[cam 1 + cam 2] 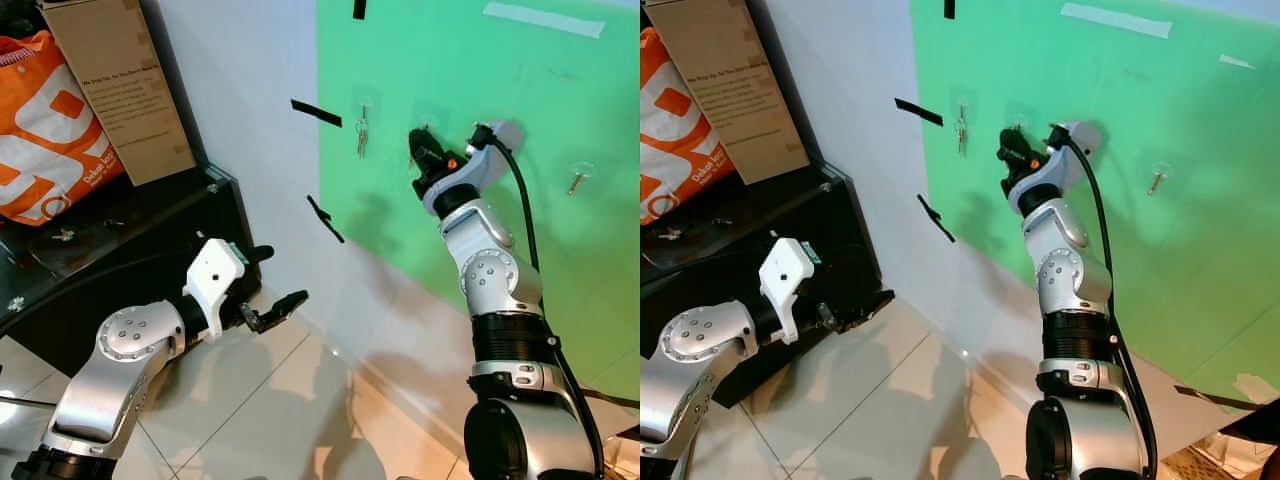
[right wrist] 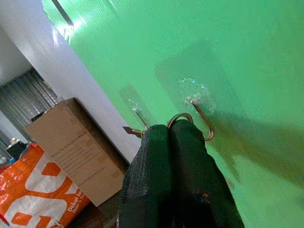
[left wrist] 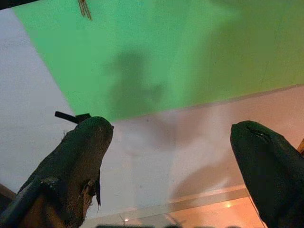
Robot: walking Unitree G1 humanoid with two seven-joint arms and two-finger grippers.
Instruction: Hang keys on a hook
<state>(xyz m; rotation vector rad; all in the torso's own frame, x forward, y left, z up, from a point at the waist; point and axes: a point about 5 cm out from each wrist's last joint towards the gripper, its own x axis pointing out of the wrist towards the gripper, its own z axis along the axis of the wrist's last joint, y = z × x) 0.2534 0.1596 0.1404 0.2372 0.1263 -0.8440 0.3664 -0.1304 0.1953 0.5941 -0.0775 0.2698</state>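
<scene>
Left tool (image 1: 272, 300) low beside black shelf (image 1: 120, 250), fingers spread, empty. 1 bunch of keys (image 1: 362, 135) hanging on leftmost hook (image 1: 365, 104). Right tool (image 2: 172, 127) raised against green wall (image 1: 470, 70), clenched on key ring (image 2: 179, 117) at middle hook (image 2: 205, 124).

Both head eyes looked forward and down from above the silver arms at the flat green wall panel (image 1: 480, 90), sharing it and the brown cardboard box (image 1: 118, 85). The left wrist camera faced the panel from farther off; the right wrist camera sat close to the small metal hook (image 2: 202, 118)
</scene>
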